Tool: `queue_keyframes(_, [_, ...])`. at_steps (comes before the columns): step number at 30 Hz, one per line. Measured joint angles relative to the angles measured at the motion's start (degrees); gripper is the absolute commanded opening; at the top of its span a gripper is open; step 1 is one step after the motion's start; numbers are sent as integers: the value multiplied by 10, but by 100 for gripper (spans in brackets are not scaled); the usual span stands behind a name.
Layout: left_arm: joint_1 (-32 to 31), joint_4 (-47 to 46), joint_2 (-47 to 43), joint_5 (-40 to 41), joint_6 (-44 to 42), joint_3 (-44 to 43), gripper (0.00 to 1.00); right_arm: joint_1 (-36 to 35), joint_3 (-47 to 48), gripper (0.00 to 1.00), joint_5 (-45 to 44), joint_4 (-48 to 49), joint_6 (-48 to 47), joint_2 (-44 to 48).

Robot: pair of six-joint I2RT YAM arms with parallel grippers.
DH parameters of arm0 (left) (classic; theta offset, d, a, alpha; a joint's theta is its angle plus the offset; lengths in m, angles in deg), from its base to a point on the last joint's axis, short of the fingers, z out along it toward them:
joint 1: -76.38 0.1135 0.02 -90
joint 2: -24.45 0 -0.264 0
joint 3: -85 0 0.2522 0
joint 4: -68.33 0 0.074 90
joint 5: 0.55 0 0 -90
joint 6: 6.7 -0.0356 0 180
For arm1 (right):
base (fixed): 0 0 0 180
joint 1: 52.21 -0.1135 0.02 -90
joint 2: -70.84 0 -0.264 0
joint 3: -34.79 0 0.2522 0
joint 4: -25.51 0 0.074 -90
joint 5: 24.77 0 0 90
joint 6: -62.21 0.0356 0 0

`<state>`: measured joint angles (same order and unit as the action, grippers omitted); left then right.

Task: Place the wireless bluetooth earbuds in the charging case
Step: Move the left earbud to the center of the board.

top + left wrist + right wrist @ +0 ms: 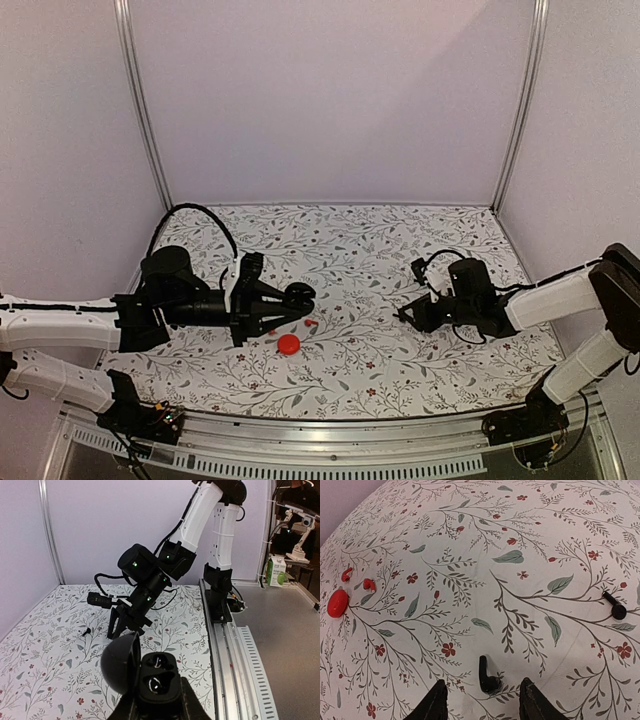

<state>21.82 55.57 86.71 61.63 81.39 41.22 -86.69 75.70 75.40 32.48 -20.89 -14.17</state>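
My left gripper [159, 708] is shut on the black charging case [159, 679], held above the table with its round lid [120, 662] swung open to the left and two hollows showing inside. In the top view the case [298, 296] sits at the left arm's tip. My right gripper [482, 692] is open and low over the table, with a black earbud [488, 678] lying between its fingertips, not gripped. A second black earbud [614, 606] lies to the right. Two red earbuds [346, 573] [368, 584] lie far to the left.
A round red case [289, 344] rests on the flowered tablecloth near the left gripper, with a red earbud [311, 323] beside it. The right arm's gripper [122, 627] faces the left wrist camera. A metal rail [227, 645] runs along the table's near edge.
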Motion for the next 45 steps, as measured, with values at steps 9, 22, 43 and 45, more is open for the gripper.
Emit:
queue_keyframes(9, [0, -5, 0, 0, 0, 0, 1, -2, -12, 45, -13, 52, 10, -47])
queue_keyframes(22, [0, -6, 0, 0, 0, 0, 1, -25, -8, 32, -18, 94, 11, -103])
queue_keyframes(43, [0, -6, 0, 0, 0, 0, 1, -169, 88, 20, -52, 127, -16, -206])
queue_keyframes(45, [0, -6, 0, 0, 0, 0, 0, -186, 106, 27, -55, 132, -7, -222])
